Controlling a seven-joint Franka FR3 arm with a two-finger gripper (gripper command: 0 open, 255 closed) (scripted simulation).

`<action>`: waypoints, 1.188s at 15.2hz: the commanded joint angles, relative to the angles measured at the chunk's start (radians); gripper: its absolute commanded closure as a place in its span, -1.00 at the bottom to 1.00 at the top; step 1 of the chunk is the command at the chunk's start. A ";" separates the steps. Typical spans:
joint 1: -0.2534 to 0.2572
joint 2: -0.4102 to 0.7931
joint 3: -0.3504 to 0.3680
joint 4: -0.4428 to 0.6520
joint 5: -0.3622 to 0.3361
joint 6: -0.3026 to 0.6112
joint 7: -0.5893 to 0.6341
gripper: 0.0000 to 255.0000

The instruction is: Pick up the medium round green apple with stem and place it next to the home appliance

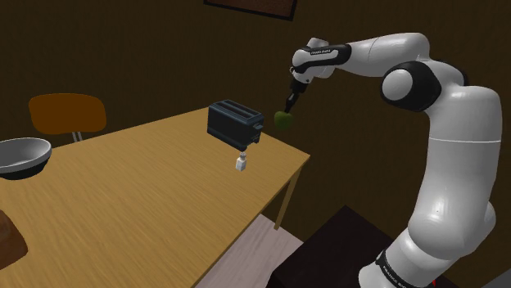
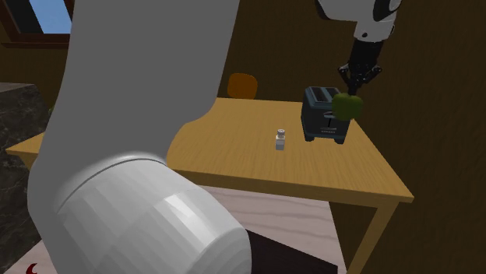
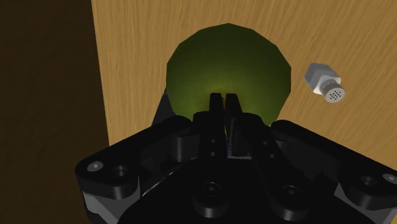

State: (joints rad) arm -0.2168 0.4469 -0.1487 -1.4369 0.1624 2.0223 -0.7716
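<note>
1. The dark stand (image 1: 327, 249) is seen at the shoulder view's lower right. The white arm (image 1: 446, 164) rises from it and is bent over toward that view's left.
2. The black gripper (image 1: 287, 107) is pointed down above the wooden tabletop (image 1: 147, 196), close to one of its edges.
3. In the wrist view the fingers (image 3: 215, 114) are recorded as narrow, nearly meeting, and pinched on the top of the green apple (image 3: 228, 63). The stem cannot be made out.
4. The apple is held clear of the tabletop, hanging directly under the gripper. It is placed just beside the dark toaster (image 1: 233, 123). In the second exterior view it overlaps the toaster's upper corner, and whether the two touch cannot be told.
5. A small white shaker (image 1: 241, 163) is noted upright on the tabletop, near the toaster on the side toward the shoulder camera and apart from it.
6. Farther along the tabletop, at the shoulder view's left, a grey bowl (image 1: 20, 155) is seen near the edge.
7. Beyond the tabletop an orange-brown chair (image 1: 67, 113) is seen, backed by a dark brown wall (image 1: 147, 49).
</note>
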 commanded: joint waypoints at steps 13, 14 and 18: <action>0.001 0.047 0.008 -0.120 0.018 0.166 -0.022 1.00; 0.001 0.051 0.009 -0.127 0.019 0.177 -0.024 1.00; 0.000 0.073 0.012 -0.149 0.026 0.220 -0.031 1.00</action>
State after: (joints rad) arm -0.2168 0.5147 -0.1371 -1.5798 0.1866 2.2312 -0.8004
